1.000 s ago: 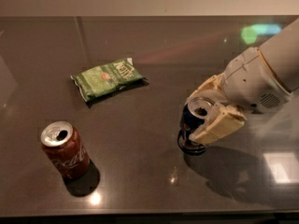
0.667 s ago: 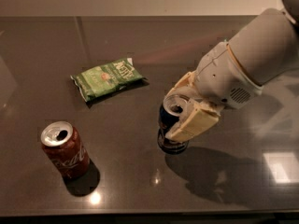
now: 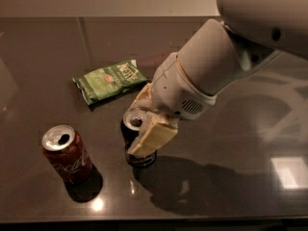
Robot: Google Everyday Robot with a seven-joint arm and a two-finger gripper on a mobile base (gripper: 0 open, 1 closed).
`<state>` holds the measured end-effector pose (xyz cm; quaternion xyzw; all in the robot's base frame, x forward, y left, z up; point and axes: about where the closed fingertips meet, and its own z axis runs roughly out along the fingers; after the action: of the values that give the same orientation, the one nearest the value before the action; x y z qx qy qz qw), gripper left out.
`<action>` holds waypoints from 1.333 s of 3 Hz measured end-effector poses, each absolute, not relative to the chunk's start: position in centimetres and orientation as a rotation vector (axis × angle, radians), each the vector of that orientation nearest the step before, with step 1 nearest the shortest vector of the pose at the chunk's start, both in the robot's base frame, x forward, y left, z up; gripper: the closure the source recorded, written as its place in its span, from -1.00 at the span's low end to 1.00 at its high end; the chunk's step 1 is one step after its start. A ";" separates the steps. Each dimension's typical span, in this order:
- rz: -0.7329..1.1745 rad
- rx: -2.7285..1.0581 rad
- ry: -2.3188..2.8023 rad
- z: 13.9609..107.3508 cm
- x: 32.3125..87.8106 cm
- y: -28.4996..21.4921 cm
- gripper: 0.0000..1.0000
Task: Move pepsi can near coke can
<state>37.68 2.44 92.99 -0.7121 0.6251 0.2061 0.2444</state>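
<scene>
the gripper (image 3: 140, 125) is sitting low over the middle of the table (image 3: 43, 47), closed around the pepsi (image 3: 135, 120); one cream finger (image 3: 153, 137) is pressing down the can's near side and the other is showing just behind its silver rim, so the can is looking firmly pinched between them. the pepsi is standing upright in that grip, its dark base right at the tabletop, though whether it is resting on the surface or riding just above it is not something i am able to tell. the white arm (image 3: 211, 66) is reaching in from the upper right and casting a broad shadow toward the front edge. to the left of the pepsi, and a little nearer the front, the coke (image 3: 67, 155) is standing upright and open, close by but with a clear strip of bare table between the two cans. a green chip bag (image 3: 109, 81) is lying flat behind them, just beyond the pepsi and not touching it. i am judging this as the carrying step, with most of the way covered. the next move is calling for a short shift left toward the coke, stopping before the cans knock, then setting the pepsi down level and opening the fingers without tipping it.
</scene>
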 end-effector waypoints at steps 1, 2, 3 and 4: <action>0.578 -1.979 1.659 92.3 37.0 5.3 1.00; 0.587 -2.015 1.618 91.5 36.6 7.6 0.63; 0.603 -2.035 1.594 90.8 36.4 8.9 0.19; 0.612 -2.049 1.583 90.2 36.6 9.4 -0.27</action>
<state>36.64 9.38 90.22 -0.7480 0.5780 0.2234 0.2379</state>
